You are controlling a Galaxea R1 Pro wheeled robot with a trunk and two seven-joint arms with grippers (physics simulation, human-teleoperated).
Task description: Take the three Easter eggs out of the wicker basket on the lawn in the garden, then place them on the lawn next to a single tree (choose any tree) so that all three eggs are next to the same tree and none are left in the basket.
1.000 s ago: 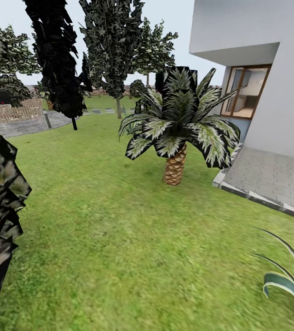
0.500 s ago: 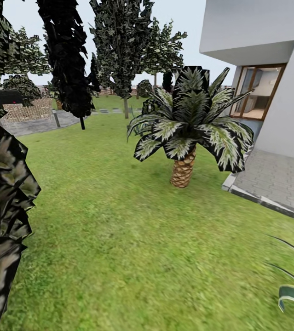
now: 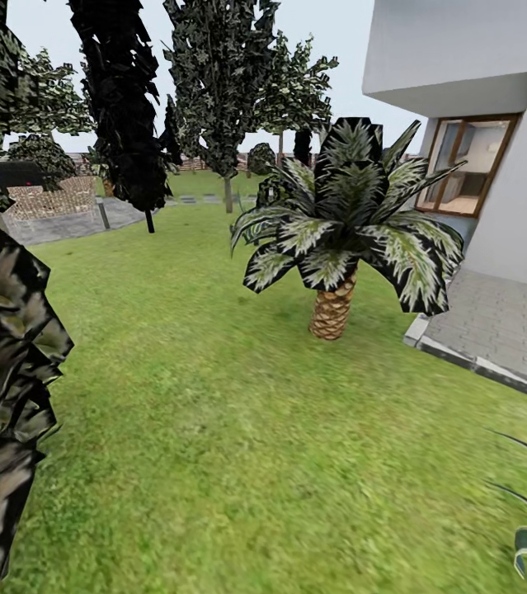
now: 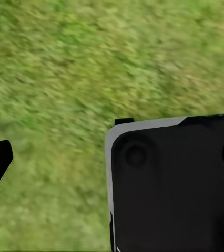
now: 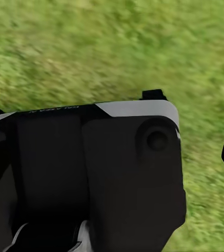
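Lawn (image 3: 214, 429) fills the head view, with dark cone-shaped trees (image 3: 123, 99) at left, a short palm (image 3: 341, 239) at centre, then grey paving (image 3: 502, 322) and the white house (image 3: 477, 49) at right; no basket or eggs appear, so I judge this a search step, best done by turning slowly and scanning the grass. Both wrist views show dark robot housing over blurred grass; whether my fingers are spread or pressed together, I cannot tell.

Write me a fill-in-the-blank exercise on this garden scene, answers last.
1. The short palm with a scaly tan trunk stands on the bright green ____.
2. The white house's brown-framed window is on the palm's ____ side in the head view.
3. The grey paving stones lie beside the ____.

Answers: lawn; right; house
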